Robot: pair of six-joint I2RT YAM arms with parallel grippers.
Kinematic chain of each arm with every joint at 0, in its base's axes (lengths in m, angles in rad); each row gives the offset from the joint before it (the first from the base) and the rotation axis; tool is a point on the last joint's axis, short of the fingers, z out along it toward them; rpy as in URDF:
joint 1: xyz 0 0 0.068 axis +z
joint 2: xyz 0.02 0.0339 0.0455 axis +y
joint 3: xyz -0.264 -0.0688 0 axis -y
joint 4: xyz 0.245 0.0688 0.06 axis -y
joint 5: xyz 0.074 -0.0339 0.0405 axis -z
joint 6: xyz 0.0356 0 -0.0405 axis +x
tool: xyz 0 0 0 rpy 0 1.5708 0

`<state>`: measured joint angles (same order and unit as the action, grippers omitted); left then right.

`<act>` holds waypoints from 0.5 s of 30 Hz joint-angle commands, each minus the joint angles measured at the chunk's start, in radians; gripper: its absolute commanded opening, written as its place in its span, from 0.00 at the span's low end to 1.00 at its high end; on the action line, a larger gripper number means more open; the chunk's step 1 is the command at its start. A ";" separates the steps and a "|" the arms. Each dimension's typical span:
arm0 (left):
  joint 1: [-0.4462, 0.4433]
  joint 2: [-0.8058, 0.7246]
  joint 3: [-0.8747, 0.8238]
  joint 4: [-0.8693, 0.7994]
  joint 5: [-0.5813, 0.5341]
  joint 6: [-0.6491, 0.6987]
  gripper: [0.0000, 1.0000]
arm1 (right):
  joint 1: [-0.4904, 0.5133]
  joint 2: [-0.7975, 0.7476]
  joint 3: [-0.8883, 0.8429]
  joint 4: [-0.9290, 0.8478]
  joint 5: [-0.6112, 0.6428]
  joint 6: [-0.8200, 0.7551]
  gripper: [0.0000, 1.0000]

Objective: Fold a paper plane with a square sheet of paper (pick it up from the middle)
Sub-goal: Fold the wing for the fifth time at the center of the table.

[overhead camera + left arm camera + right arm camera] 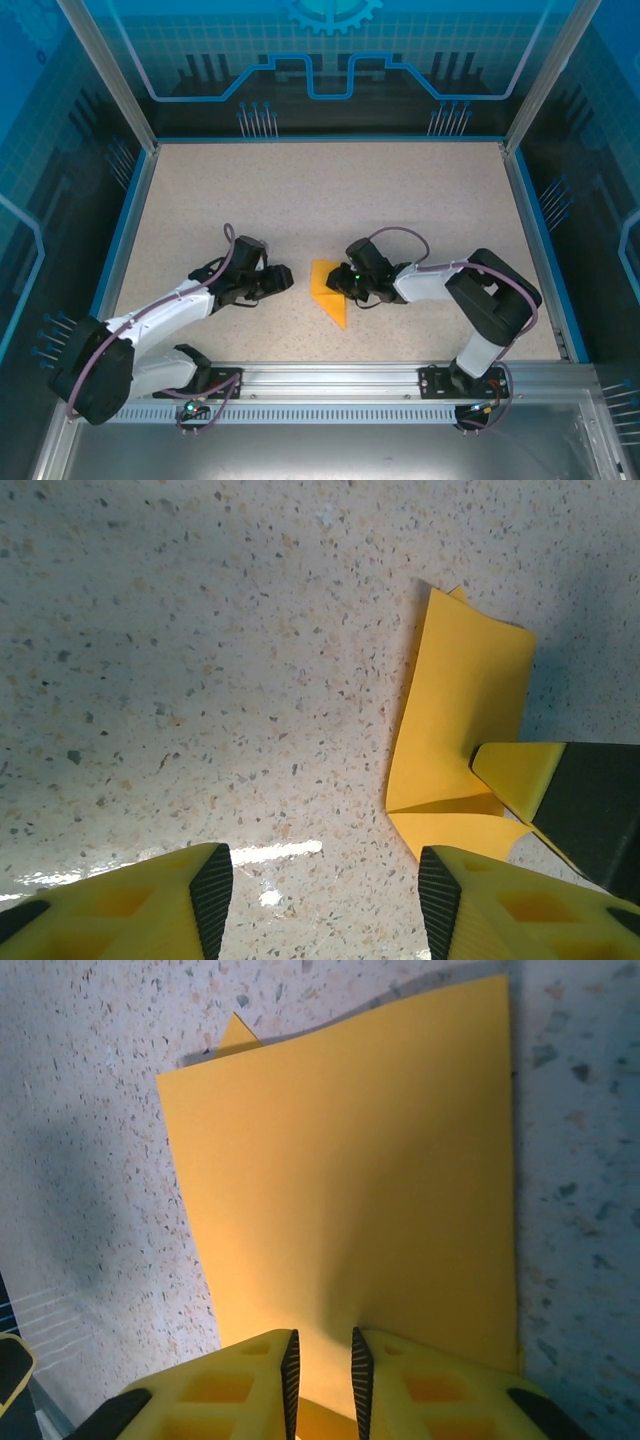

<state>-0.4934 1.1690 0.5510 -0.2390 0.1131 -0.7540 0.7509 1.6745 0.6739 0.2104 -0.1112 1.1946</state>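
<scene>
From above, the square sheet of paper (328, 290), partly folded to a point, lies on the desk (300, 190) between the arms. The left pincer (287, 280) sits just beside it, and the right pincer (338, 283) is at its right edge.

At the left wrist, the left pincer (325, 880) stands well apart and empty, probably ready to help crease.

At the right wrist, the right pincer (322, 1360) is opening over the sheet's near edge, holding nothing.

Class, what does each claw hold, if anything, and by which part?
The right claw holds nothing, opening over the partly folded orange-yellow paper at the edge nearest its wrist camera. The left claw stands open beside the paper, holding nothing.
</scene>
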 commanded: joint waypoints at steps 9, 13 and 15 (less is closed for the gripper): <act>0.009 -0.014 0.004 0.007 0.056 0.018 0.56 | -0.002 -0.164 0.043 -0.262 0.059 -0.119 0.37; 0.009 -0.008 0.004 0.017 0.073 0.010 0.56 | -0.027 -0.205 0.063 -0.311 0.021 -0.178 0.39; 0.009 0.004 0.005 0.021 0.079 0.007 0.56 | -0.033 -0.226 0.063 -0.316 0.007 -0.199 0.38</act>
<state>-0.4934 1.1702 0.5510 -0.2333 0.1562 -0.7540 0.7322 1.4822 0.7158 -0.0380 -0.0799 1.0592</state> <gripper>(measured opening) 0.559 0.387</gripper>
